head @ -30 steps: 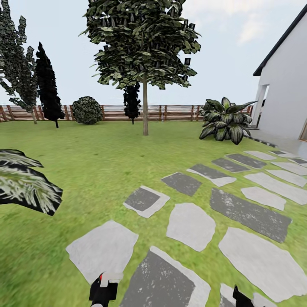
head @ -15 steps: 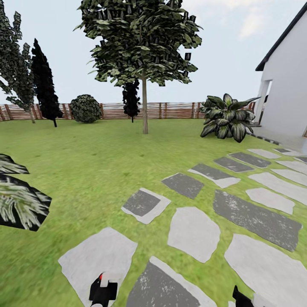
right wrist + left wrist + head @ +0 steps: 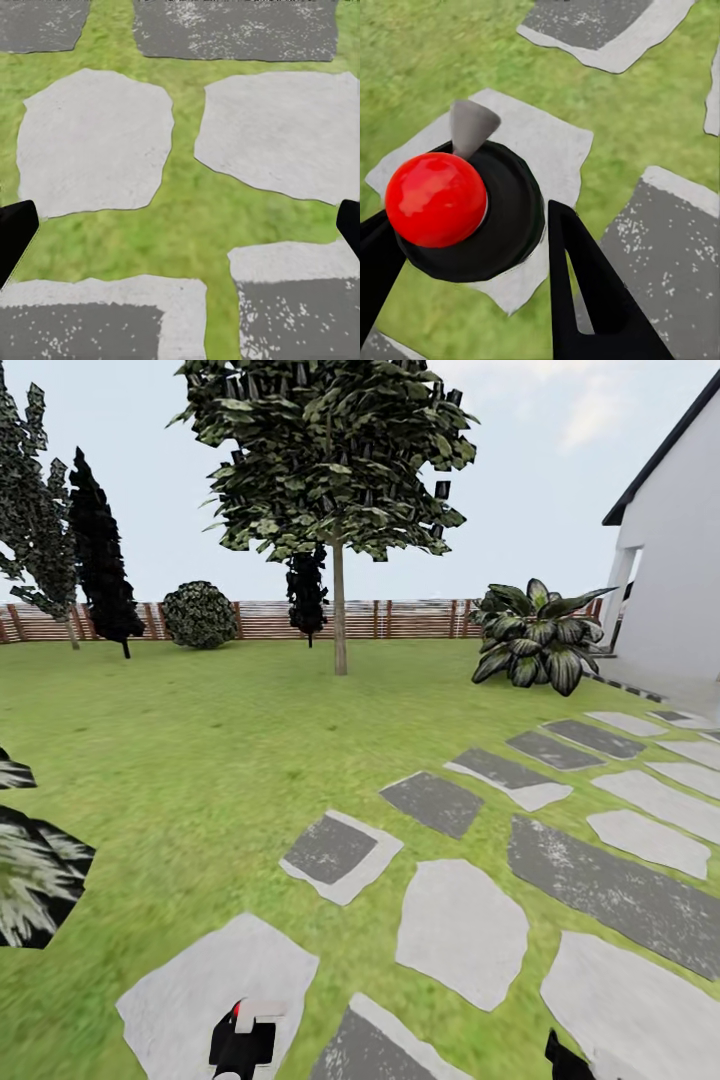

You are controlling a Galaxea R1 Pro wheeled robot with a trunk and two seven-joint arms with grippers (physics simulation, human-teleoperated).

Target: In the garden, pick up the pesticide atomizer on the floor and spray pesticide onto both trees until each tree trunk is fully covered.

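Pesticide atomizer (image 3: 461,206) sits clamped between the two black fingers of the left gripper (image 3: 472,247): red knob on top, black round body, grey nozzle sticking out beside the knob. In head view it shows at the bottom edge w/ the left gripper (image 3: 242,1045), white-grey top and red dot visible. So pickup looks done; spraying not yet begun.

Right gripper (image 3: 180,225) carries nothing, fingers wide apart at the frame edges, only paving stones (image 3: 94,142) and grass under it. In head view just a dark tip of it (image 3: 568,1060) shows at the bottom edge.

What's changed vs 1 s ago: the whole head view has slid. Stepping stones (image 3: 460,930) sit lower and nearer, the palm-like plant (image 3: 35,865) at left has dropped toward the frame edge, the tree (image 3: 330,460) stands a bit larger. That's camera/base motion, i.e. robot rolling fwd over the garden lawn (image 3: 200,740), not things moving. Grippers hold the same spots in frame.

Meaning for the task: it's the approach leg. Tree trunk (image 3: 340,610), thin grey-brown column, is still well apart from the robot, straight ahead in front of the slatted fence (image 3: 400,620). Too far to spray yet, I'd judge; needs more driving, then raise the left arm and aim the nozzle at the trunk. Only one broad-canopy tree is in sight here. Big leafy plant (image 3: 535,640) and white house (image 3: 670,580) off to the right, dark cypress-like trees (image 3: 100,560) at left, not targets.
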